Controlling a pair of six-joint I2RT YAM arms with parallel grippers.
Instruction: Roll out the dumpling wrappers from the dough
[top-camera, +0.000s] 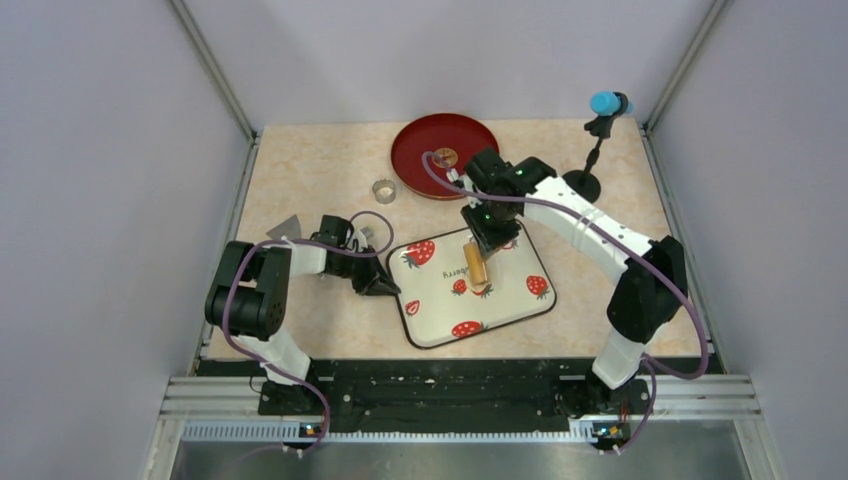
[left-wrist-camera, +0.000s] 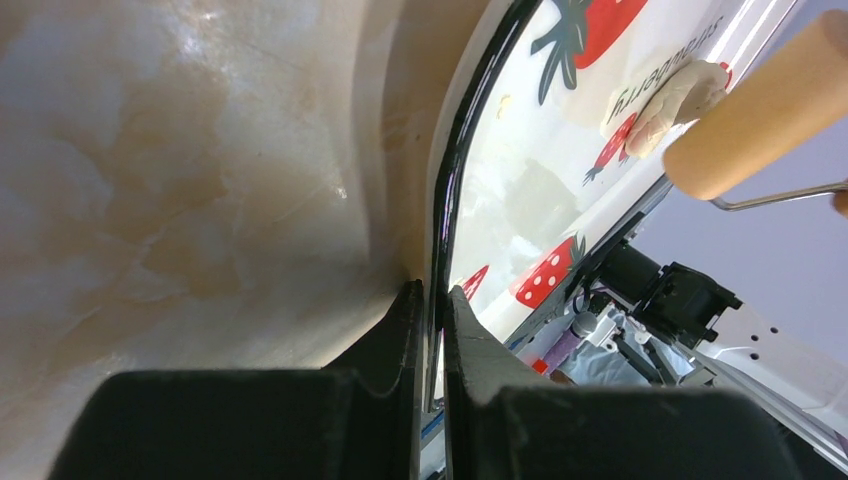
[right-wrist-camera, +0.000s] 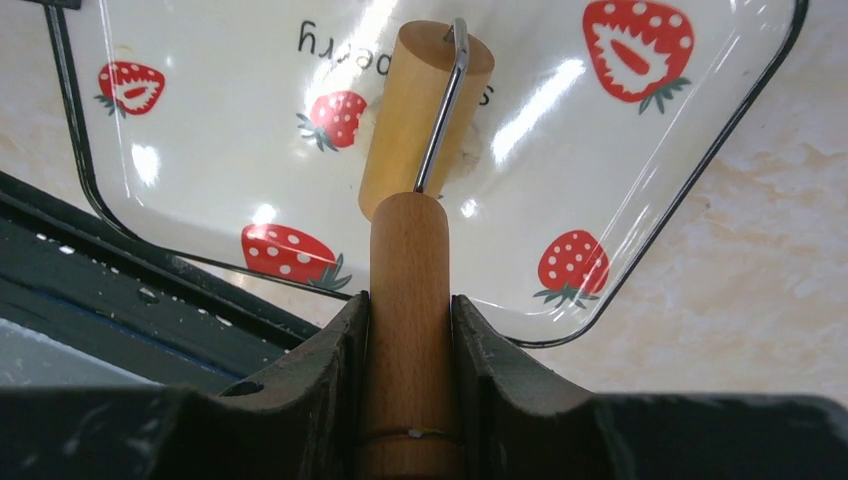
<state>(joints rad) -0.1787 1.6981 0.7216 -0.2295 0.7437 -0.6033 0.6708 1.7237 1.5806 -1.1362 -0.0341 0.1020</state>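
On strawberry tray (right-wrist-camera: 200, 150), pale cream dough (left-wrist-camera: 680, 95), lumpy-edged, beneath wooden roller (right-wrist-camera: 405, 120)

dough (left-wrist-camera: 683, 95): part behind roller (left-wrist-camera: 770, 110) in left wrist view; in right wrist view mostly under it, only a pale rim shows; overhead too small to tell.
roller: barrel cut by rt frame edge, left wrist view; handle end off bottom, right wrist view.
strawberry tray (right-wrist-camera: 200, 150): top cut off in right wrist view; lettering partly covered.
bit (top-camera: 445, 157) on red plate (top-camera: 415, 140): too small to ID.

Bright, even overhead light; white glare streaks on the glossy strawberry tray (right-wrist-camera: 230, 150); right pincer (right-wrist-camera: 410, 310) dark, softly blurred up close; faint shadows.
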